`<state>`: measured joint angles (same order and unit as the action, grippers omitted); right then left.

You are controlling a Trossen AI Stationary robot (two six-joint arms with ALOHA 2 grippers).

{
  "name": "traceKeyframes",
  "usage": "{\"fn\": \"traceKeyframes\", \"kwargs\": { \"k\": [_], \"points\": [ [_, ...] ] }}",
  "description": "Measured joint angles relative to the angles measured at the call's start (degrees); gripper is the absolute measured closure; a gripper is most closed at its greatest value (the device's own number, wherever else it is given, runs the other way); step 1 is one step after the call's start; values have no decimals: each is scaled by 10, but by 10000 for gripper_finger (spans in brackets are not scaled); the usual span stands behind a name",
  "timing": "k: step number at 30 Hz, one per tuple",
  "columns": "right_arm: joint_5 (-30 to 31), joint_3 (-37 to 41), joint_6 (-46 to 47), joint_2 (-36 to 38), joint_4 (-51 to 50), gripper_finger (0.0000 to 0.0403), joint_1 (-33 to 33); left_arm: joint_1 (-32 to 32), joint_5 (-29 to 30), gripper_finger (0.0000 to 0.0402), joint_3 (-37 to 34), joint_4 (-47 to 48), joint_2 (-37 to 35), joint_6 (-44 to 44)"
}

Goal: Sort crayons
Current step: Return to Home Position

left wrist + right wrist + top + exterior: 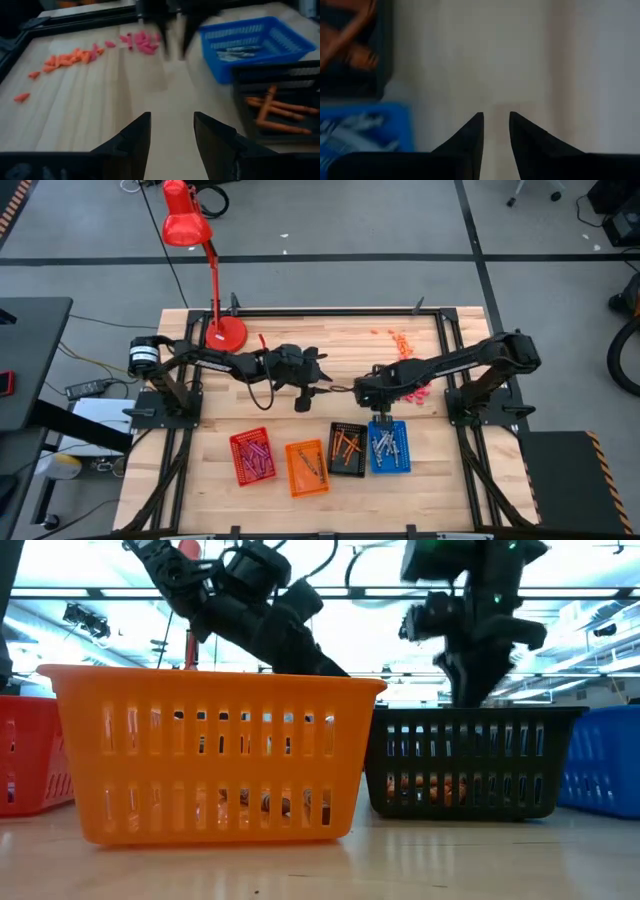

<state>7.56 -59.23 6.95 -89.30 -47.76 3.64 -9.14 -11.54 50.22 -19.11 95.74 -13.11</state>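
Crayons [401, 340] loose in piles toward worktop [450, 490] far edge, axes mixed; right gripper [496, 116] nearer, fingers narrowly apart, empty; left gripper [171, 116] fingers wide, empty.

I'd call this a robotics lab or workshop, not a home. Two dark robot arms [220, 360] are mounted on a black metal frame [330, 310] that rims a pale wooden plank table top [300, 340], and the left claw [303, 402] hangs over its middle. Back past that claw, at the table's far edge, stands a red metal desk lamp [187, 225]. All round the table is a bare grey hard floor [400, 230] crossed by dark lines. Out past that claw's own arm, loose cables and a grey power strip [85, 388] lie on it. High above the claw runs an open ceiling of pale beams and pipes [590, 615].
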Motion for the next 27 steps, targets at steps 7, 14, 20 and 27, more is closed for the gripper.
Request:
{"fn": "traceKeyframes", "kwargs": {
  "k": [7,14,20,27],
  "points": [
    [66,100,8,154,124,316,-11,11,-2,240,-1,39,-24,-2],
    [74,216,20,311,280,321,-35,9,-3,257,-2,52,-62,1],
    [74,314,-1,410,429,321,-57,-13,9,260,-73,-40,-87,48],
    [59,368,-7,495,450,321,-94,-19,43,260,-164,-102,-142,88]
  ]
}}
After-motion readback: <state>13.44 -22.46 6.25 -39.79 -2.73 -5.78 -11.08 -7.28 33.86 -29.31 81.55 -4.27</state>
